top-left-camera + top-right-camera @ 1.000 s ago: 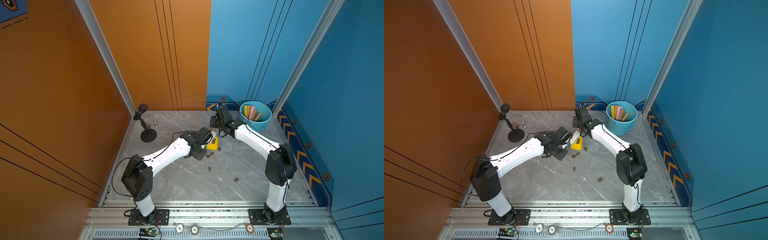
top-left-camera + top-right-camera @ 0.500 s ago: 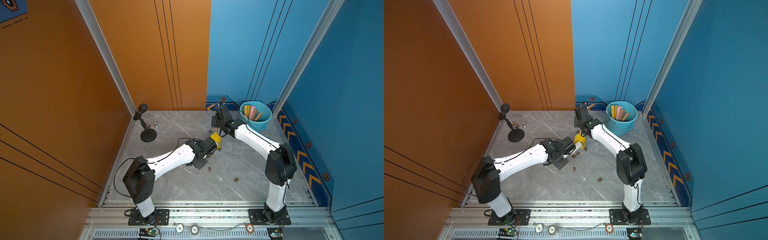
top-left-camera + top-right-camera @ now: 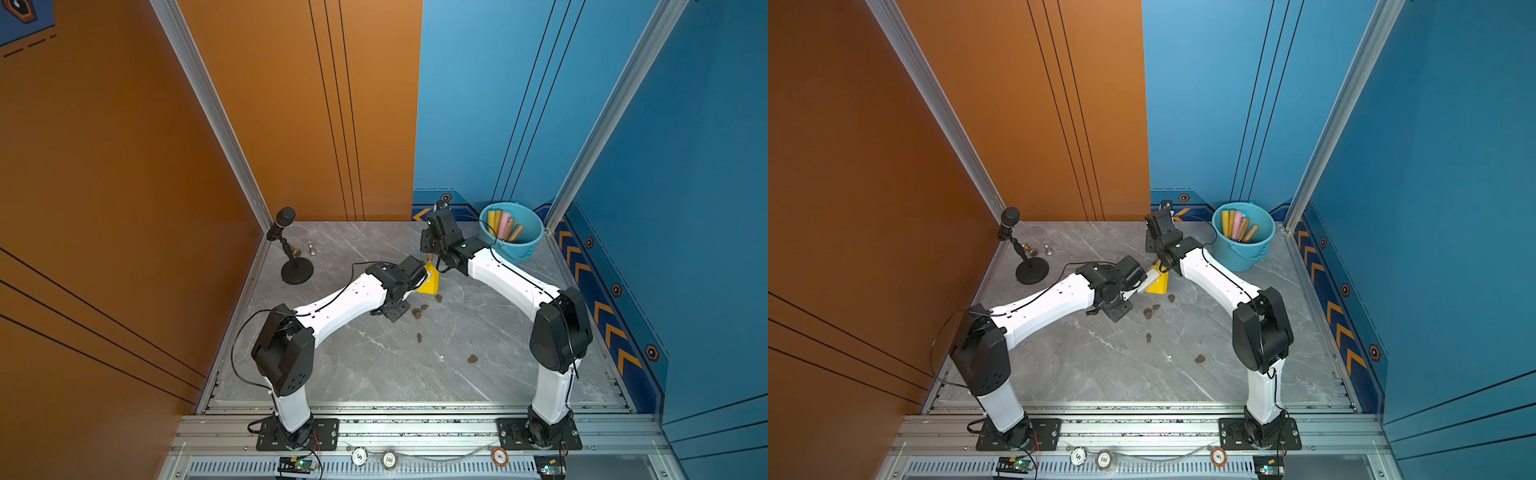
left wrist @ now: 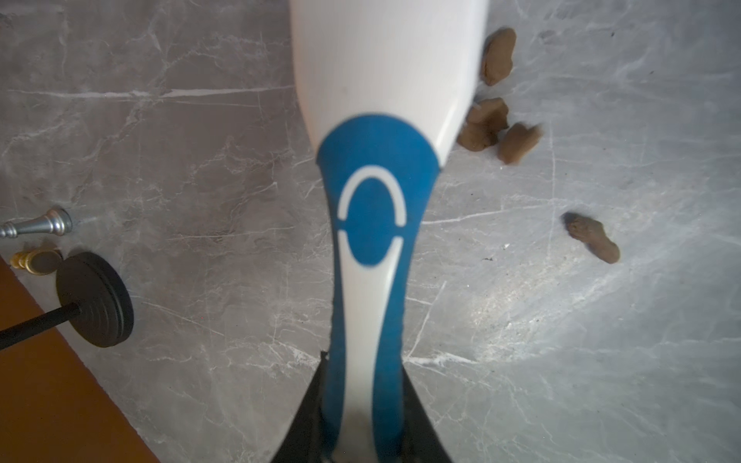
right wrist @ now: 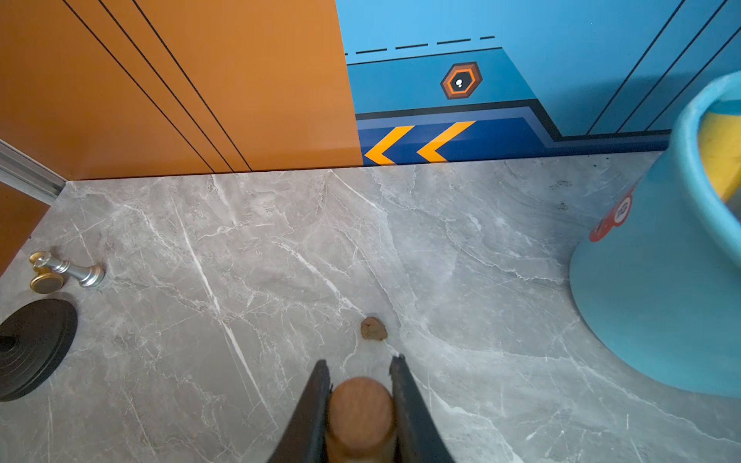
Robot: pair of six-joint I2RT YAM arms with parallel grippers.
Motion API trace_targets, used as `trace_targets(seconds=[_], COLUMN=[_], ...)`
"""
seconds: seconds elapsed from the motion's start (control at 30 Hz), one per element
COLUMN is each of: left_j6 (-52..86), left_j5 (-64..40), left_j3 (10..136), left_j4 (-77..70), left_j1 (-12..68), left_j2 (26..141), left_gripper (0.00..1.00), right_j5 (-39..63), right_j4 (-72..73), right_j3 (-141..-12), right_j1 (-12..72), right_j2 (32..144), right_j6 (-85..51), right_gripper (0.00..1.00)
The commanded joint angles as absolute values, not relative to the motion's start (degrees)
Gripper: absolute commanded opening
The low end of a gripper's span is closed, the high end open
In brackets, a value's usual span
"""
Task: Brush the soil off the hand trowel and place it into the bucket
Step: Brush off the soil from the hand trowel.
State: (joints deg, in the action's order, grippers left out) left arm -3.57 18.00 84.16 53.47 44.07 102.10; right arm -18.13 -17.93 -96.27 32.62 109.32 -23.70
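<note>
My right gripper (image 5: 359,360) is shut on the wooden handle (image 5: 359,413) of the hand trowel, whose yellow blade (image 3: 430,283) hangs low over the grey table in both top views. My left gripper (image 4: 363,356) is shut on a white and blue brush (image 4: 373,192), and its white head lies against the blade (image 3: 1158,284). Several lumps of soil (image 3: 419,311) lie on the table just in front of the blade, with more in the left wrist view (image 4: 497,132) and one beyond the right fingertips (image 5: 373,328). The light-blue bucket (image 3: 515,251) stands at the back right.
The bucket (image 3: 1237,255) holds several tool handles, yellow, pink and wooden. A black microphone stand (image 3: 296,270) and two small chess pieces (image 3: 311,248) sit at the back left. Orange and blue walls close the table on three sides.
The left arm dipped toward the front of the table with the brush, then came back up against the yellow blade. The right arm has barely moved.
</note>
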Motion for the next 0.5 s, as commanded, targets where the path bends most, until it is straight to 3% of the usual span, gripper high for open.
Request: trace_targets(seconds=[0.0,0.27,0.47], left_j6=[-4.5,2.2,1.1], left_j5=[18.9,16.3,19.7], left_j3=[83.4,74.6,80.2], left_j4=[53.5,53.9,53.6], left_j1=[45.2,50.1,49.2], left_j2=[102.8,96.7,94.8], left_gripper=[0.0,0.0,0.0], right_j5=[-19.6,-19.3,-18.5], right_j4=[-16.2,-15.9,-16.9], right_j3=[-98.1,-98.5,-98.7], right_j1=[32.8,32.1,32.1], right_j2=[108.3,108.3,108.1], right_j6=[-23.0,-22.6,-22.0], right_gripper=[0.08,0.08,0.08])
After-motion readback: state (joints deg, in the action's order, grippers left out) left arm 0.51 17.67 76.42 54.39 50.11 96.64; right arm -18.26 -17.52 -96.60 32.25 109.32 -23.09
